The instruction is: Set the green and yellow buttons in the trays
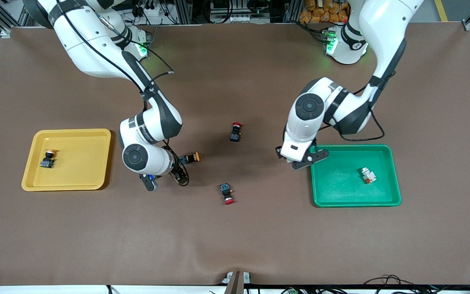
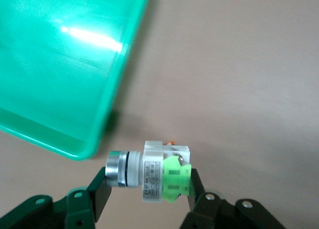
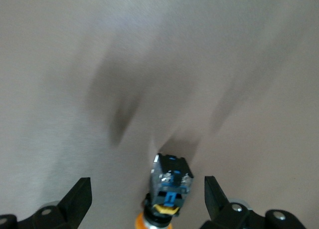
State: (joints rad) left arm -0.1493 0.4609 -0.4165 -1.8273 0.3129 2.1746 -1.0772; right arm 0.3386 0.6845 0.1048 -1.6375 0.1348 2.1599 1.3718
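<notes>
My left gripper [image 1: 300, 160] [image 2: 149, 185] is shut on a pale grey-white button with a bright green part [image 2: 152, 175]. It holds the button well above the table, beside the corner of the green tray [image 1: 394, 175] [image 2: 107, 109]. A second pale button [image 1: 368, 175] lies in that tray. My right gripper [image 1: 165, 179] [image 3: 147, 193] is open, with a finger on each side of a black-and-blue button with a yellow-orange cap [image 1: 189, 157] [image 3: 172, 181] that lies on the table. Another yellow-capped button [image 1: 48, 158] lies in the yellow tray [image 1: 96, 159].
Two red-capped black-and-blue buttons lie mid-table, one [image 1: 236, 131] nearer the robots' bases and one [image 1: 227, 193] nearer the front camera. The brown mat [image 1: 235, 237] covers the table.
</notes>
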